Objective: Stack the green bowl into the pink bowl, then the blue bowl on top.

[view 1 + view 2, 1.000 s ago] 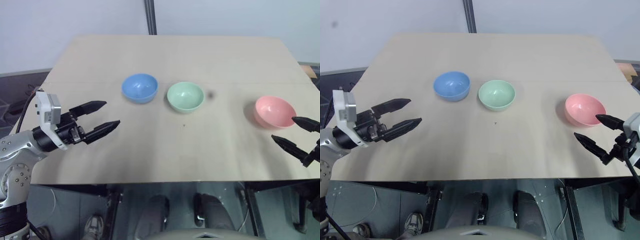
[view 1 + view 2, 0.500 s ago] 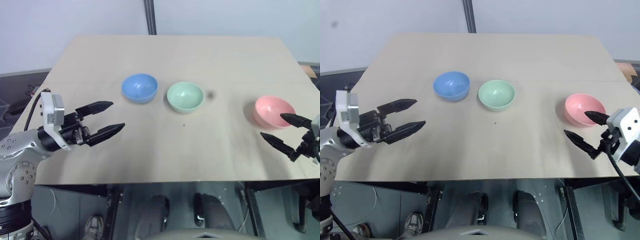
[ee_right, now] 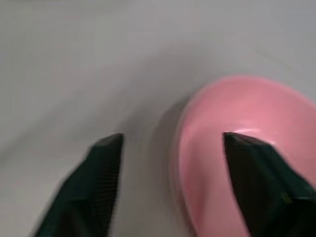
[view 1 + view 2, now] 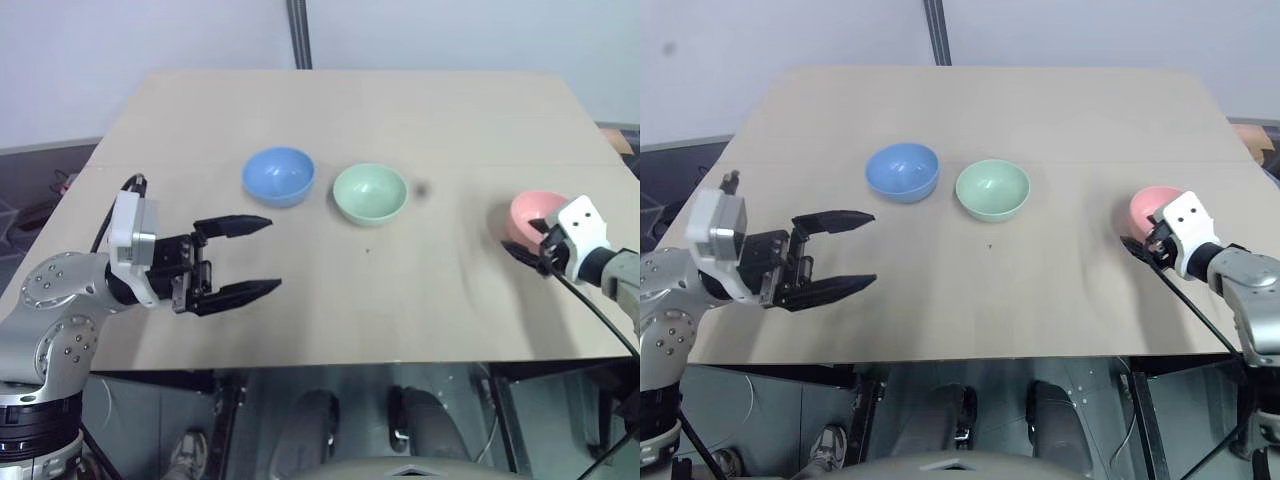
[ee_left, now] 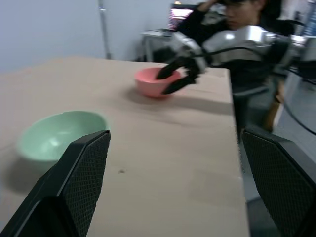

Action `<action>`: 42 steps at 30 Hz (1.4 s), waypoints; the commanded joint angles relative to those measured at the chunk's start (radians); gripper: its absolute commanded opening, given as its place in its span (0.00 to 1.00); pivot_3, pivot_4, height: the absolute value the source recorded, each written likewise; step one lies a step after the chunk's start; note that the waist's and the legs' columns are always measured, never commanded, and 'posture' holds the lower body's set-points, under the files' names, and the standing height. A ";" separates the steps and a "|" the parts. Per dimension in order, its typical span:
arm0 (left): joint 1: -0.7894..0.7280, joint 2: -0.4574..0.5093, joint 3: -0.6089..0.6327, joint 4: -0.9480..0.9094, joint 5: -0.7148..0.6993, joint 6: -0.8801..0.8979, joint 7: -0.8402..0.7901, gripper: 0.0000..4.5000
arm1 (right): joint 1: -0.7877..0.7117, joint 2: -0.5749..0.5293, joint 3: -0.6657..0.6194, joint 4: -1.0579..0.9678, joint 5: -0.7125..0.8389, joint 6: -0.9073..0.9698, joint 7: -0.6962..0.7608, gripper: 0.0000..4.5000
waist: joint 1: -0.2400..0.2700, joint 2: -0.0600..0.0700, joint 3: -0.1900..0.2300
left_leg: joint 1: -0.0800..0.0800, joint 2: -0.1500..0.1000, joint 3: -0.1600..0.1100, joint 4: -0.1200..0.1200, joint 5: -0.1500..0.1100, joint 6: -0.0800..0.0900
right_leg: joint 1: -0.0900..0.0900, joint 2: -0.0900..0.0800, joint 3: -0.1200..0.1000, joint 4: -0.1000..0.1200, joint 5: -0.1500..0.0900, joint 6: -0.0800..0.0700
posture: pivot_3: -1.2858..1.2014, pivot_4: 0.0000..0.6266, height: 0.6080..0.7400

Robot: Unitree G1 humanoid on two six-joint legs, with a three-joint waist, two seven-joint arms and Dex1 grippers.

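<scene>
Now | right pincer (image 3: 168, 182) apart, astride pink bowl (image 3: 247, 148) rim | left pincer (image 4: 248, 257) wide, empty

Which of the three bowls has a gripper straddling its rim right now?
The pink bowl: the right gripper has one finger inside and one outside. The green bowl and blue bowl stand untouched.

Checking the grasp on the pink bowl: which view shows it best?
Right wrist view: the pink bowl sits close, its rim between the right claw fingers. Both eye views have it partly hidden by that claw; left wrist view shows it far off.
</scene>
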 commanded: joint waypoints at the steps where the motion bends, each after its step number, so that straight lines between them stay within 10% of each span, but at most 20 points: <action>1: -0.011 0.019 0.019 -0.035 -0.036 -0.001 -0.018 1.00 | -0.040 -0.031 0.007 0.029 -0.037 -0.030 0.031 0.28 | 0.001 0.000 0.000 | 0.000 0.000 0.000 0.000 0.000 0.000 | 0.000 0.000 0.000 0.000 0.000 0.000 | 0.52 0.24 1.00; 4: 0.001 0.022 0.021 -0.039 -0.038 -0.002 -0.019 1.00 | -0.058 -0.027 0.015 0.057 -0.059 -0.044 0.039 0.01 | 0.000 0.000 0.000 | 0.000 0.000 0.000 0.000 0.000 0.000 | 0.000 0.000 0.000 0.000 0.000 0.000 | 0.52 0.24 1.00; 12: 0.014 -0.025 0.024 -0.020 -0.025 -0.021 0.045 1.00 | -0.050 0.012 0.068 -0.150 -0.002 -0.078 0.141 0.01 | -0.004 0.000 0.000 | 0.001 0.001 0.001 0.000 0.000 0.000 | 0.000 0.002 0.002 0.000 0.000 0.001 | 0.52 0.24 1.00; 23: 0.003 -0.078 0.020 0.038 0.040 -0.073 0.140 1.00 | -0.123 0.261 0.476 -0.341 -0.043 0.114 0.139 0.01 | -0.002 -0.002 -0.001 | 0.002 0.008 0.001 0.002 0.000 0.000 | 0.000 0.007 0.001 0.001 0.001 -0.001 | 0.52 0.24 1.00; 32: 0.037 -0.070 0.041 0.002 0.042 -0.066 0.185 1.00 | -0.176 0.270 0.418 -0.371 -0.051 0.133 0.125 0.83 | 0.000 -0.004 -0.002 | 0.001 0.007 0.001 0.002 0.000 -0.001 | 0.000 0.006 0.001 0.000 0.002 -0.002 | 0.52 0.24 1.00; 42: 0.075 -0.091 0.064 0.021 0.060 -0.088 0.222 1.00 | -0.467 0.406 0.391 -0.208 -0.091 0.150 0.014 0.83 | -0.013 -0.003 -0.002 | 0.002 0.008 0.002 0.002 0.000 -0.001 | 0.000 0.007 0.001 0.001 0.002 -0.003 | 0.52 0.24 1.00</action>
